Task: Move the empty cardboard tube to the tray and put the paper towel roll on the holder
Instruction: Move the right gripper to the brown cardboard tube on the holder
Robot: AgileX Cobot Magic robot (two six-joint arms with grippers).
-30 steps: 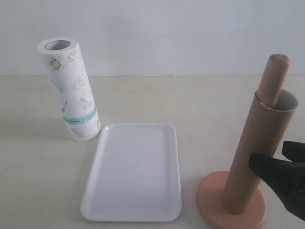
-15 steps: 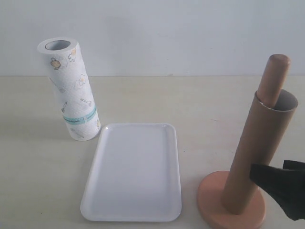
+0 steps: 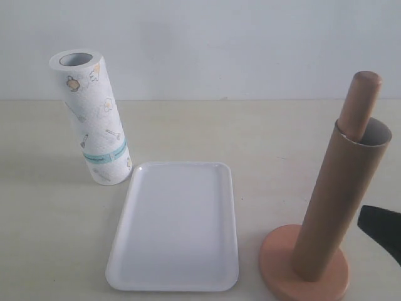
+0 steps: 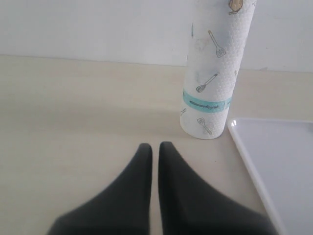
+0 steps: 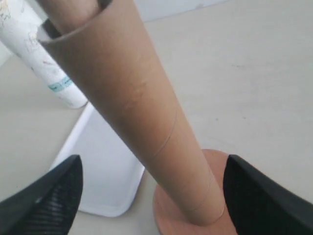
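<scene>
The empty cardboard tube (image 3: 335, 200) stands slipped over the holder (image 3: 365, 94), whose round-topped post sticks out above it and whose disc base (image 3: 276, 266) rests on the table. The wrist view shows my right gripper (image 5: 154, 164) open, its fingers apart on either side of the tube (image 5: 127, 93) near the base and touching nothing. The paper towel roll (image 3: 91, 119) stands upright at the far left beside the white tray (image 3: 175, 226). My left gripper (image 4: 154, 147) is shut and empty, short of the roll (image 4: 212, 73).
The tray's rim (image 4: 244, 147) lies just beside the roll in the left wrist view. A pale wall runs behind the table. In the exterior view only one black finger (image 3: 381, 227) of the right gripper shows at the right edge.
The right gripper has drawn back to the right and lower in the exterior view, away from the tube. The tube, roll and tray have not moved.
</scene>
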